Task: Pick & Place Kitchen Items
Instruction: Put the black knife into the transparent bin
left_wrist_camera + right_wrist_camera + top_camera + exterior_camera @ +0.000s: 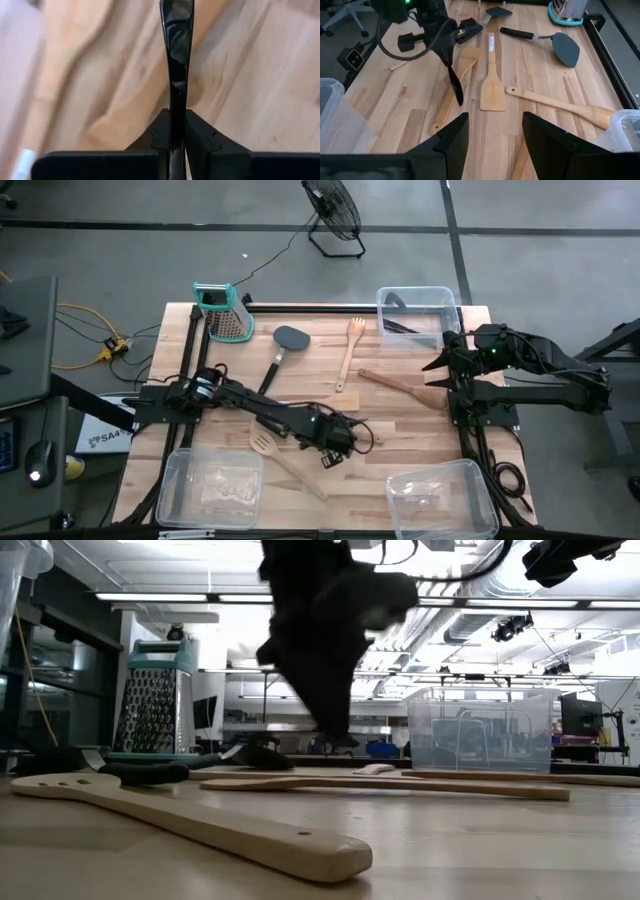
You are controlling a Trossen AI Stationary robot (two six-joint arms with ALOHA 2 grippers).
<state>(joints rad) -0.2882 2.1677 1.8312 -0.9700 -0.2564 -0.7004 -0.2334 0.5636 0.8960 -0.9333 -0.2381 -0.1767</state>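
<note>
My left gripper [335, 448] hangs over the table's middle near part, shut on a thin black tool [455, 82] that hangs below it. Under it lies a pale slotted wooden turner [280, 455]. Flat on the table lie a black turner [285, 345], a wooden fork-spoon [350, 348] and a wooden spatula [400, 385]. My right gripper [492, 137] waits open at the table's right edge, holding nothing. My left gripper pinches the black tool's thin handle [175, 107] between its two fingers [200, 132]. The fingers come from above, slanting down, and the handle runs on along them. The tool hangs tilted below the gripper [449, 47], its lower end [460, 100] above the wooden turner.
A metal grater with a teal top [225, 310] stands at the far left. A clear bin [415, 310] with dark tools inside stands far right; two more clear bins [210, 485] [440, 500] stand at the near edge. Bare wood shows around the table's middle.
</note>
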